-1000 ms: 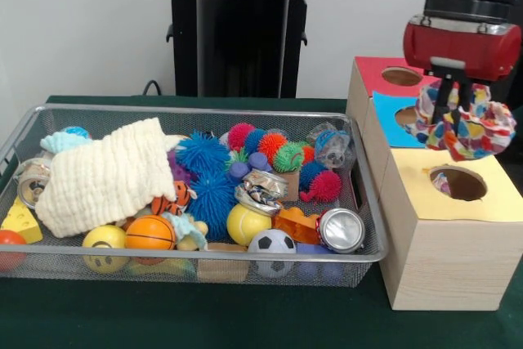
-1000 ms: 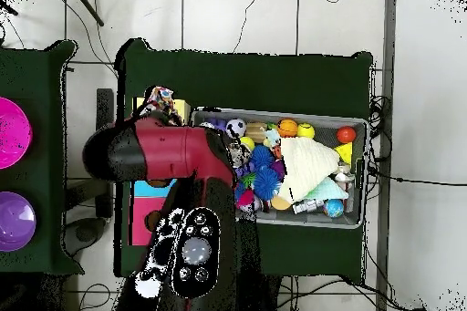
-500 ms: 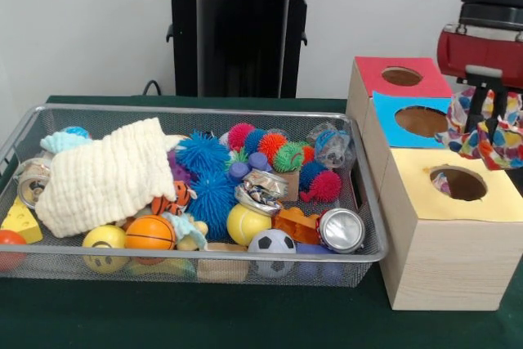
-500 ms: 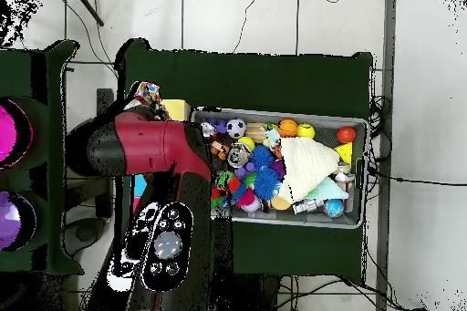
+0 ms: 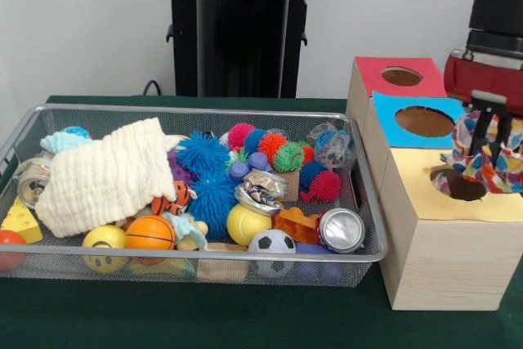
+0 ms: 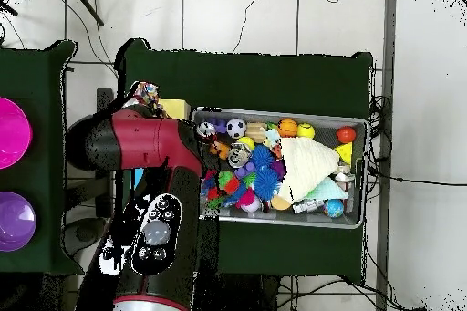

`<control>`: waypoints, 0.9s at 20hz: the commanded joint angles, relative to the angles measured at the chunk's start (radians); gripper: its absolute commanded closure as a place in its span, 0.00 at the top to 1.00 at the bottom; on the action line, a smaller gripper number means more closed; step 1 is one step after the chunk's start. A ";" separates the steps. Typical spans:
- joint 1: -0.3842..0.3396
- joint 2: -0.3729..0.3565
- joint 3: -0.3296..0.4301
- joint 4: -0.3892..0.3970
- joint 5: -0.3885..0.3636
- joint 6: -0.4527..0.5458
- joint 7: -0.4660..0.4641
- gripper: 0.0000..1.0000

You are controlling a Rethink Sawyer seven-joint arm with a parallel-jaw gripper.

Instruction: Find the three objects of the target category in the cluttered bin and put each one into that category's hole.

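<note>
My gripper (image 5: 493, 138) hangs at the far right, shut on a patchwork cloth (image 5: 496, 167) of many colours. The cloth dangles over the right side of the round hole (image 5: 454, 185) in the yellow-topped wooden box (image 5: 425, 202) and hides part of the rim. In the overhead view the red arm (image 6: 137, 143) covers the boxes, and only a bit of the cloth (image 6: 146, 96) shows past it. A cream waffle cloth (image 5: 106, 173) lies in the left half of the wire bin (image 5: 364, 202). A pale blue cloth (image 5: 61, 141) peeks out behind it.
Behind the yellow box are a blue-topped hole (image 5: 425, 122) and a red-topped hole (image 5: 402, 76). The bin holds spiky balls (image 5: 204, 157), a soccer ball (image 5: 272, 243), a yellow ball (image 5: 247, 223), crushed cans (image 5: 341, 230) and blocks. Two purple and pink bowls (image 6: 14, 134) sit on a side table.
The gripper has carried the patchwork cloth to the right, off the blue hole, and lowered it a little, still in the air above the yellow box's right side. The bin's contents have not moved.
</note>
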 commanded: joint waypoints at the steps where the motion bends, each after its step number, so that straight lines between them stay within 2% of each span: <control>1: 0.002 0.105 -0.012 0.004 0.056 -0.012 0.229 0.00; 5: 0.010 0.156 -0.017 -0.008 0.076 -0.067 0.234 0.00; 10: 0.014 0.175 -0.003 0.018 0.093 -0.124 0.223 0.00; 18: 0.006 0.151 0.016 0.085 0.097 -0.163 0.182 0.00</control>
